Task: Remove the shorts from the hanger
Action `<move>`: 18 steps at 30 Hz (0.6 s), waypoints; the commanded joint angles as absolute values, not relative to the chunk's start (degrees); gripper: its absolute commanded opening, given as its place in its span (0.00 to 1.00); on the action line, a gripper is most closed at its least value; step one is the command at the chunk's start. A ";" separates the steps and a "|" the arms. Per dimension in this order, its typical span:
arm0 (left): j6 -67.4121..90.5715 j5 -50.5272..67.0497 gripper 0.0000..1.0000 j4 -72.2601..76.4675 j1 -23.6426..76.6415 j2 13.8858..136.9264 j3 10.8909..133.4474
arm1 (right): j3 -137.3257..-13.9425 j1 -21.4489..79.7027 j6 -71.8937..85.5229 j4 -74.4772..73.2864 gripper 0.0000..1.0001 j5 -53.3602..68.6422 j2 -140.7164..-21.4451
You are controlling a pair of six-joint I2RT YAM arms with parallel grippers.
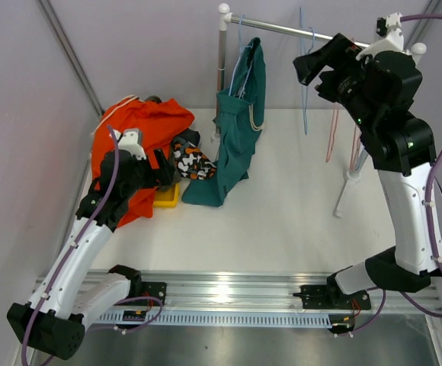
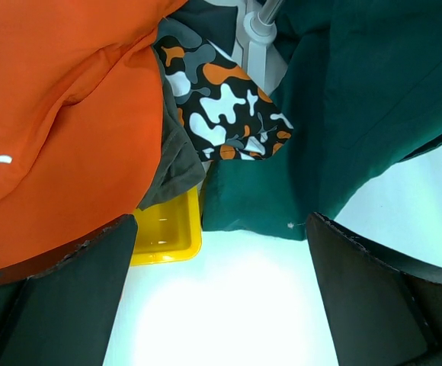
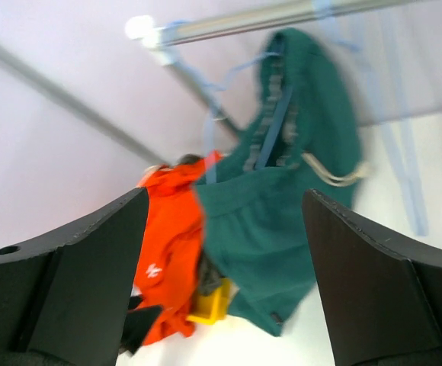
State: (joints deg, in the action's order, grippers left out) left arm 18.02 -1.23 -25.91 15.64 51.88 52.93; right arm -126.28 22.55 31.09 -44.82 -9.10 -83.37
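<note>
At the far left of the bench [image 1: 282, 221] the bright orange shorts [image 1: 141, 130] lie in a heap, off any hanger, with white lettering showing in the left wrist view. The left end effector [image 2: 221, 226] hovers low just in front of that heap, its fingers [image 2: 76, 297] spread wide and released, nothing between them. Under the heap's edge sits a yellow tray [image 2: 168, 236], with the olive-grey shorts [image 2: 175, 152] draped over its rim. Beside these lie the camouflage shorts [image 1: 190, 162], touching the orange pair on one side and the teal shorts [image 1: 236, 130] on the other. The teal shorts hang from a light-blue hanger [image 1: 240, 61] hooked on the rail [image 1: 282, 29] near its left post; their lower end trails down onto the bench. Further right along the rail hang an empty blue hanger [image 1: 305, 91] and a pink hanger [image 1: 332, 137]. At the right, the right end effector [image 3: 225, 197] is raised level with the rail and faces the teal shorts from well apart, its fingers [image 3: 91, 259] parted and released, holding nothing.
</note>
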 commanded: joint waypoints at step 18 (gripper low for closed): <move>18.11 5.62 0.99 -23.03 16.08 49.48 51.59 | -142.03 32.96 26.54 -35.33 0.85 -8.35 -113.10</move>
State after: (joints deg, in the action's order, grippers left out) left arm 18.00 3.51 -24.93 15.66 50.74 52.05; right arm -138.72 32.53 28.16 -38.46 -6.52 -113.71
